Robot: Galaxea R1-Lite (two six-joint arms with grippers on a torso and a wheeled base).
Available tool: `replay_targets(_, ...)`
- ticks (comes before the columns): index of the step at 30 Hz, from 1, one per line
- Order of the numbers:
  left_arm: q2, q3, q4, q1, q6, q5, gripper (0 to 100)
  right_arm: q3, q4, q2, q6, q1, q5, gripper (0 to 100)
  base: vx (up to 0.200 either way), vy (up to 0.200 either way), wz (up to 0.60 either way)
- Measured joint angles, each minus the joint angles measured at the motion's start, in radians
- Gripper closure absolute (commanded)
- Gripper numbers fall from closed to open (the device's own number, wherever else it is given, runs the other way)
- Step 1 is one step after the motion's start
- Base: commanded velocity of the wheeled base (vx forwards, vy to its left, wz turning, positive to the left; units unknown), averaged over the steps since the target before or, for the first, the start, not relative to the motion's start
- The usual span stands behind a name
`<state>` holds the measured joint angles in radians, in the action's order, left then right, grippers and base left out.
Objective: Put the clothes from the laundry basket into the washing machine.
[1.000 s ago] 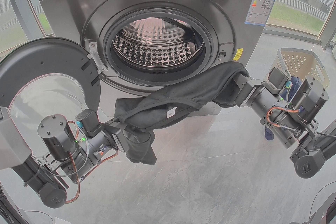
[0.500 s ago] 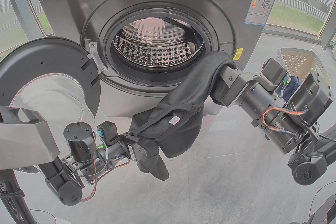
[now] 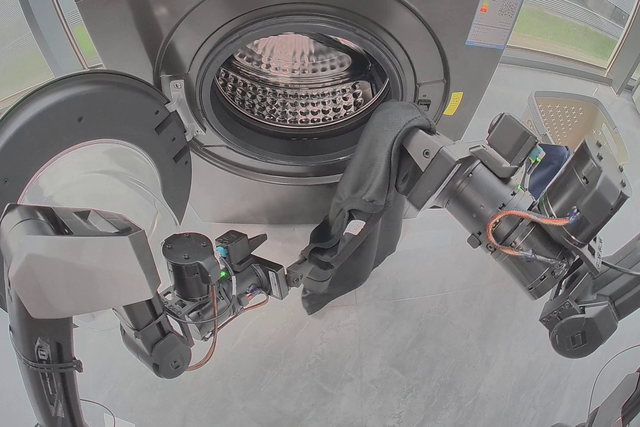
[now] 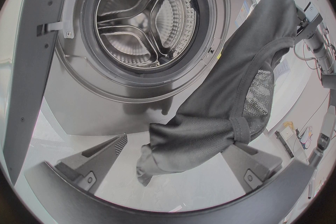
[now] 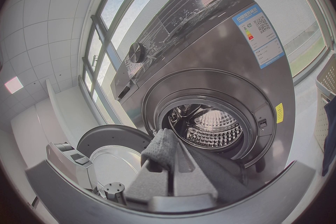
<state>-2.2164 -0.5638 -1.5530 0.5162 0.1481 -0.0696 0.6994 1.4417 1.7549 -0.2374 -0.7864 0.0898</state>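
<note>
The grey front-loading washing machine [image 3: 133, 28] was cut off above. The right arm [image 3: 507, 208] half hid the beige perforated laundry basket [image 3: 580, 115]. A black garment [image 3: 373, 181] hung before the drum [image 3: 300, 81], shrouding the right hand [image 5: 171, 165] gripping it; the left hand [image 3: 300, 271] gaped wide.

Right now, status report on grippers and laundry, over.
Left gripper open, at low end of black garment. Right gripper shut on its top, just outside the drum. Door swung open; nothing blocks the way in.

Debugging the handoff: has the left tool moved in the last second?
Yes: the left tool shifted to the robot's right, away from the open door.
</note>
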Motion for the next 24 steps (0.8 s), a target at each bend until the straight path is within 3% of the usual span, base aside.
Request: replay_targets(24,-0.086,-0.038,0.000,0.036,0.002,-0.020,0,0.009,0.003,0.023,-0.001,-0.007,0.003,100,0.000,0.000,0.00)
